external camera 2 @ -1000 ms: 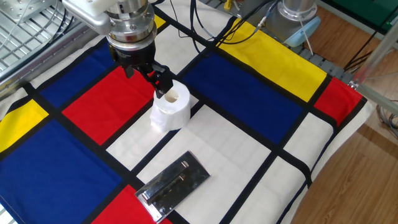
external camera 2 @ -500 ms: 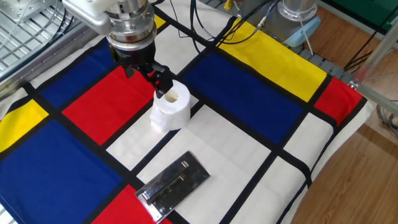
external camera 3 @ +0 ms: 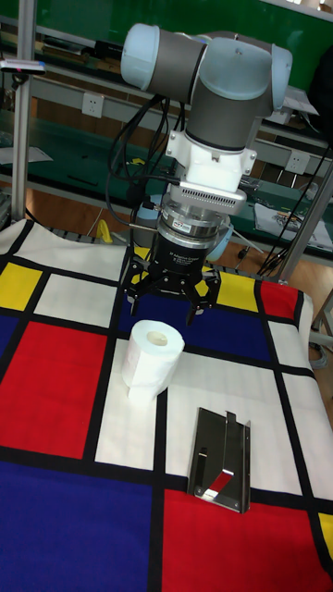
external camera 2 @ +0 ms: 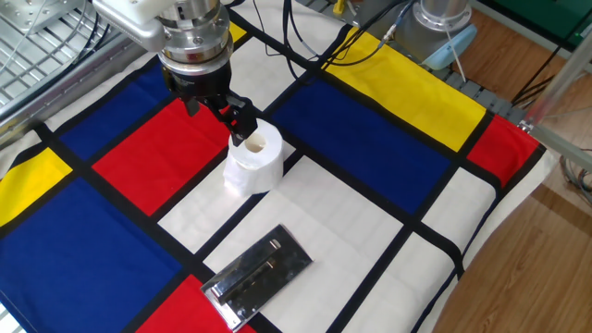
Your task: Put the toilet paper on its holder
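End effector [external camera 3: 168, 298] pointing straight down, spread wide, over one upright toilet paper [external camera 3: 148, 363]; one holder [external camera 3: 222, 458] flat on desk [external camera 3: 55, 398].

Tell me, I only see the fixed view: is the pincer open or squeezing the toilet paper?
Observer: Open. The tall view shows the pincer with its fingers spread, by the top of the toilet paper.
Operator: What's above it? My picture cuts that off.
Observer: The grey arm with a pale blue cap, bending down to it.
Operator: Is the holder shiny?
Observer: Yes. From here the near end of the holder mirrors a red patch.
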`<state>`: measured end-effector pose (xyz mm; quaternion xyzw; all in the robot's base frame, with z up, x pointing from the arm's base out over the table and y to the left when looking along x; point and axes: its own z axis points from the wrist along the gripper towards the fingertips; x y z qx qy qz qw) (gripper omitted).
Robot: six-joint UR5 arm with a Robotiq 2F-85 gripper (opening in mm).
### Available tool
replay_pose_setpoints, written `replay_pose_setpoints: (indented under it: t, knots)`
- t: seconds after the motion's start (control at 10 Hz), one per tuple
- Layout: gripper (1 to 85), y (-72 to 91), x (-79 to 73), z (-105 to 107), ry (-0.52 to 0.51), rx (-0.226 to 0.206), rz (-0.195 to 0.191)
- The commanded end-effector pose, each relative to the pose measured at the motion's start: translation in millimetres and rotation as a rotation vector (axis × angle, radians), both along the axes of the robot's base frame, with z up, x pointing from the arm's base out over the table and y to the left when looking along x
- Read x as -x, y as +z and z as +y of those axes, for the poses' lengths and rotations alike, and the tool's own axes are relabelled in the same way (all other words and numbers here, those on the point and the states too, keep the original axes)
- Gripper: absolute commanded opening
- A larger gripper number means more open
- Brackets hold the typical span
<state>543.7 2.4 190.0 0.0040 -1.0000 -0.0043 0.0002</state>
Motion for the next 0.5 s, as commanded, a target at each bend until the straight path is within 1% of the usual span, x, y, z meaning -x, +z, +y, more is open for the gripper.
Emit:
replay_pose_setpoints:
  t: [0.0, 0.4]
  knots:
    - [25.3, 1.1, -24.1, 17.1, 0.192, -0.044, -0.1]
    - [25.0, -0.3, -24.3, 22.1, 0.181, -0.037, -0.097]
